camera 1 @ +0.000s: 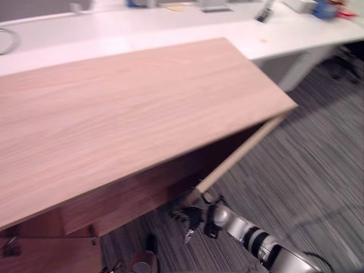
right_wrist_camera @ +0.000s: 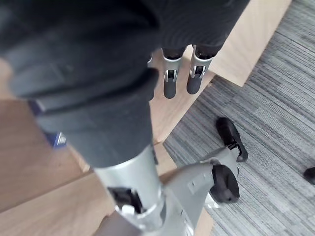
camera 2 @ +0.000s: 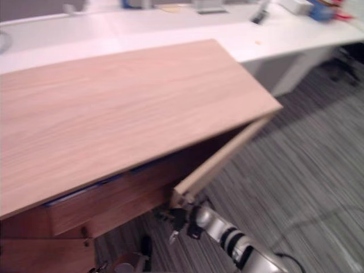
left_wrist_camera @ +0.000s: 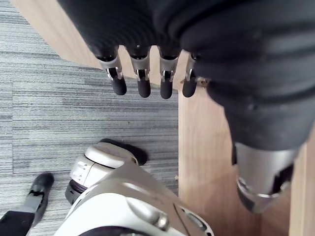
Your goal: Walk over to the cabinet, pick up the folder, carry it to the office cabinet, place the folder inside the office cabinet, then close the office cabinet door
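We log the cabinet (camera 1: pixel 125 114) top as pale wood with fine grain, its inside darker reddish brown. Carpet (camera 1: pixel 318 165): grey, thin dark stripes. Surface (camera 1: pixel 170 28): white. Left hand (left_wrist_camera: pixel 142 78): silver fingers, dark tips, black ribbed cover.

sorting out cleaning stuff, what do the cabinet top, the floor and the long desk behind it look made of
Cabinet top: light wood or wood-look laminate, matte, with long grain lines.
Floor: grey carpet, probably low-pile, with fine dark and light stripes.
Desk: smooth white surface, likely laminate, slightly glossy; the exact material is unclear.
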You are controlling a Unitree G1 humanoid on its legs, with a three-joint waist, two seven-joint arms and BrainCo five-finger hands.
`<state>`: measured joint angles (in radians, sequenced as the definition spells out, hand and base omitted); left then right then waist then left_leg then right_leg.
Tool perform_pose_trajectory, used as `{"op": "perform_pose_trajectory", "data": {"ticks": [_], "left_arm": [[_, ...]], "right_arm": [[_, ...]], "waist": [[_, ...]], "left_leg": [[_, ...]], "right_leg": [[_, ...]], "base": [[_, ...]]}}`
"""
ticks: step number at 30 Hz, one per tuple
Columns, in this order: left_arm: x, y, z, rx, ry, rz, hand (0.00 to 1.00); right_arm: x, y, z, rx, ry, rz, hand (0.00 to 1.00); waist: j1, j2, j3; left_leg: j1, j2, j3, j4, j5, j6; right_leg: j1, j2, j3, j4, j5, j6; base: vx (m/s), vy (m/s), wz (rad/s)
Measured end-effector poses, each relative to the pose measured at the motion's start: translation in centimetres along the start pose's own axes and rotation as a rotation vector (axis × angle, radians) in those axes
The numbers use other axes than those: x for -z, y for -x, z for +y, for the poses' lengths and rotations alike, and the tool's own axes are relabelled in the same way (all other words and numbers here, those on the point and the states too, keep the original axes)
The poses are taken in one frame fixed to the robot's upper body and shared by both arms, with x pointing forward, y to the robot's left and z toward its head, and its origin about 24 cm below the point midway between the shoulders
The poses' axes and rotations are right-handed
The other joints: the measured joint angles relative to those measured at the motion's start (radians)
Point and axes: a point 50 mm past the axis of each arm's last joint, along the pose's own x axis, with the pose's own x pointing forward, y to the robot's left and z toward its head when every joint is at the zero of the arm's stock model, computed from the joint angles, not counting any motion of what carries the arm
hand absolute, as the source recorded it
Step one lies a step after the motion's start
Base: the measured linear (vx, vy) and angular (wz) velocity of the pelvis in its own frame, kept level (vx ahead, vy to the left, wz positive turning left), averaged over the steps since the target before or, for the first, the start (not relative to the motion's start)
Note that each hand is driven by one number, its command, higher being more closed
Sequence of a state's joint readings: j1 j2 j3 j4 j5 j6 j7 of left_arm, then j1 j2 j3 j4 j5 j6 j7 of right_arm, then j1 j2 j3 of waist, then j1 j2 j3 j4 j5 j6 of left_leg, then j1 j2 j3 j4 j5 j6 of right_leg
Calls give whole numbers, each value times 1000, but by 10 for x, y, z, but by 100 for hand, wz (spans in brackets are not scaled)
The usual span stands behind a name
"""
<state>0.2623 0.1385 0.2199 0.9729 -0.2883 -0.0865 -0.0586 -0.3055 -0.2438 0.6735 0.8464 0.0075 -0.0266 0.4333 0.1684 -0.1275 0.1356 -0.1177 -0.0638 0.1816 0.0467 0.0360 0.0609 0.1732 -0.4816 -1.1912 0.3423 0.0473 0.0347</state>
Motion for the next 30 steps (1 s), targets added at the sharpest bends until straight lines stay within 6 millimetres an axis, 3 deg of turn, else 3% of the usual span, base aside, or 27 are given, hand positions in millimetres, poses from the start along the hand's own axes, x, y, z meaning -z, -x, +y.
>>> {"op": "perform_pose_trajectory", "data": {"ticks": [1,2,3,5,6,7,9,10,11,12,13,16,21,23,24,26,27,29,30], "left_arm": [[-2,-1,-2,6,-14,-3,0],[-5,-2,-2,4,-26,-7,0],[-11,-4,-8,14,-30,-22,0],[-18,-7,-14,26,-38,-45,0],[-26,-8,-19,36,-41,-77,0],[-28,-9,-20,39,-42,-87,0],[-29,-9,-24,40,-31,-92,0],[-28,-9,-23,32,-25,-89,0],[-23,-7,-21,19,-11,-75,0],[-16,-5,-18,10,8,-62,0],[-13,-4,-18,6,20,-54,0],[-3,-1,-14,-11,46,-31,0],[-2,0,-13,-15,70,-21,0],[-2,0,-13,-16,83,-20,0],[-2,0,-13,-16,84,-20,0],[-1,0,-13,-17,88,-18,0],[-1,0,-14,-15,89,-19,0],[-5,-1,-14,-13,82,-26,0],[-7,-2,-15,-8,82,-31,0]], "right_arm": [[10,2,-3,72,-83,10,0],[26,8,-12,238,-276,10,0],[41,14,-21,380,-442,18,0],[65,26,-25,540,-633,53,0],[83,32,-20,619,-747,94,0],[92,34,-15,642,-799,125,0],[124,40,16,669,-939,267,0],[129,40,24,663,-965,296,0],[134,40,36,646,-988,335,0],[139,40,46,643,-1038,356,0],[142,42,50,649,-1056,366,0],[157,48,77,649,-1161,425,0],[163,54,75,680,-1181,430,0],[162,53,77,680,-1188,426,0],[162,52,78,677,-1191,425,0],[162,53,80,676,-1198,430,0],[161,52,76,680,-1194,421,0],[159,52,70,703,-1225,398,0],[160,53,71,723,-1258,394,0]], "waist": [[-7,8,1],[-29,23,11],[-43,43,24],[-57,59,29],[-72,67,33],[-73,66,32],[-67,61,27],[-64,59,26],[-65,53,19],[-67,55,4],[-70,69,2],[-81,72,-3],[-94,69,-6],[-96,68,-6],[-100,69,-4],[-103,69,2],[-98,79,11],[-100,74,17],[-104,69,26]], "left_leg": [[1,-12,-31,-3,0,12],[2,-28,-80,-3,6,26],[8,-34,-116,8,8,28],[17,-44,-169,31,4,25],[14,-49,-221,53,-3,14],[13,-52,-244,64,-9,5],[12,-60,-305,109,-28,-23],[8,-60,-313,121,-34,-29],[-10,-63,-326,150,-48,-37],[-39,-61,-332,174,-58,-49],[-50,-49,-343,188,-61,-54],[-55,-10,-392,194,-55,-88],[-57,6,-460,201,-40,-117],[-74,19,-384,209,-41,-105],[-95,71,-227,259,-67,-70],[-114,133,-71,339,-99,-70],[-117,128,-39,352,-109,-58],[-127,80,-36,326,-108,-42],[-130,82,29,328,-151,8]], "right_leg": [[-13,-25,62,55,-30,-32],[-61,-34,261,120,-97,-45],[-107,0,456,135,-138,-6],[-132,62,667,106,-174,47],[-131,109,759,61,-195,76],[-127,125,784,42,-200,83],[-94,153,760,-57,-193,86],[-93,160,753,-81,-173,86],[-91,169,742,-105,-163,110],[-83,178,734,-145,-192,139],[-84,195,725,-153,-195,132],[-68,248,673,-165,-203,112],[-11,291,592,-184,-205,105],[2,288,567,-185,-206,104],[3,285,551,-184,-206,102],[22,276,535,-176,-213,106],[20,258,538,-158,-223,111],[3,225,534,-148,-226,115],[4,205,525,-150,-226,115]], "base": [[181,230,142],[89,114,124],[62,84,115],[13,5,105],[-23,-42,119],[-60,-82,126],[-91,-124,90],[-146,-227,51],[-150,-269,27],[-144,-283,24],[-76,-184,24],[-42,-217,33],[10,-129,41],[-37,-11,36],[-60,48,28],[-16,130,25],[34,191,11],[53,238,24],[64,234,48]]}}
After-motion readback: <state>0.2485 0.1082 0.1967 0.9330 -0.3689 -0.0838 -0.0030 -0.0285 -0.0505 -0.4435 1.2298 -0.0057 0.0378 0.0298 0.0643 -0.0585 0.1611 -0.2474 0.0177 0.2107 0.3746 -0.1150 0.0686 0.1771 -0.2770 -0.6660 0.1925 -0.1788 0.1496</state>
